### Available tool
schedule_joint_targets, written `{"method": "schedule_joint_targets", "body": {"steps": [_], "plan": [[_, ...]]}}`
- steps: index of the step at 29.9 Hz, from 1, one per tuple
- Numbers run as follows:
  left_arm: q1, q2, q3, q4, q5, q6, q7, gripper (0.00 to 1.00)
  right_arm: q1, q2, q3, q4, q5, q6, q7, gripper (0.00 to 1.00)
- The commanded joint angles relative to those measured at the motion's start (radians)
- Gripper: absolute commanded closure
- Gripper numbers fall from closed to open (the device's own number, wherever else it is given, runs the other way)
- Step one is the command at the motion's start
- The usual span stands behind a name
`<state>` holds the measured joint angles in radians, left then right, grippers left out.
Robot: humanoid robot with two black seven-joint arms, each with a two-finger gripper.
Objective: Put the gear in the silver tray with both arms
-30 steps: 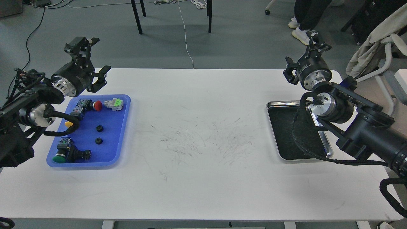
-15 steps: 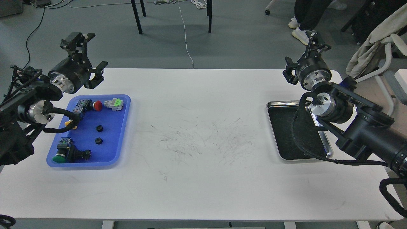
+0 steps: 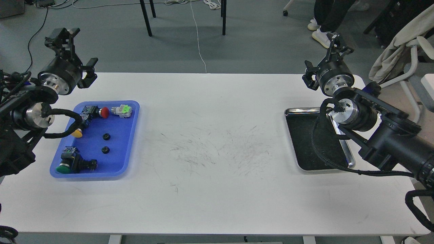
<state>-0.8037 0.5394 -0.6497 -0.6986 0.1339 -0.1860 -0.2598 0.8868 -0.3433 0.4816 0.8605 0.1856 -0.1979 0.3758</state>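
Note:
Two small black gears lie in the blue tray (image 3: 117,159), one gear (image 3: 106,136) just behind the other gear (image 3: 105,149). The silver tray (image 3: 299,109) sits at the right of the white table, its dark floor bare, partly covered by my right arm and its cable. Held high past the table's far left corner, behind the blue tray, my left gripper (image 3: 75,53) is open and holds nothing. My right gripper (image 3: 322,59) hangs open and empty above the far right edge, behind the silver tray.
The blue tray also holds several push-button switches: a red one (image 3: 104,112), a green-and-grey one (image 3: 122,110), a yellow one (image 3: 77,133) and a green one (image 3: 64,167). Chair legs, cables and a person's feet are on the floor beyond the table.
My left arm has swung left and back, carrying its open gripper away from the blue tray's far edge. The right arm, the gears and both trays have not moved.

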Motion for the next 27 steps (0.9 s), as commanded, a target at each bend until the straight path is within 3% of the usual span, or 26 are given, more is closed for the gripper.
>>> {"method": "schedule_joint_targets", "body": {"steps": [1, 4, 8, 13, 18, 27], "plan": [[0.023, -0.010, -0.082, -0.009, -0.036, 0.010, -0.036, 0.01, 0.000, 0.003, 0.000, 0.000, 0.000, 0.000, 0.000, 0.01], [0.058, -0.009, -0.165, -0.018, -0.054, 0.039, -0.062, 0.01, 0.000, 0.003, 0.000, 0.000, 0.000, 0.000, 0.000, 0.01], [0.066, -0.010, -0.142, -0.013, -0.036, 0.040, -0.038, 0.01, -0.002, 0.004, 0.000, -0.001, 0.000, 0.000, 0.002, 0.01], [0.012, 0.045, 0.151, -0.044, -0.010, 0.033, 0.000, 0.01, -0.005, 0.012, 0.000, -0.001, 0.000, 0.000, 0.002, 0.01], [-0.093, 0.094, 0.370, -0.047, -0.008, 0.014, 0.011, 0.01, -0.006, 0.012, 0.002, -0.001, 0.000, 0.000, 0.002, 0.01], [-0.351, 0.113, 0.849, -0.107, 0.088, -0.013, 0.043, 0.01, -0.006, 0.020, 0.002, -0.001, 0.000, 0.000, 0.002, 0.01]]}}
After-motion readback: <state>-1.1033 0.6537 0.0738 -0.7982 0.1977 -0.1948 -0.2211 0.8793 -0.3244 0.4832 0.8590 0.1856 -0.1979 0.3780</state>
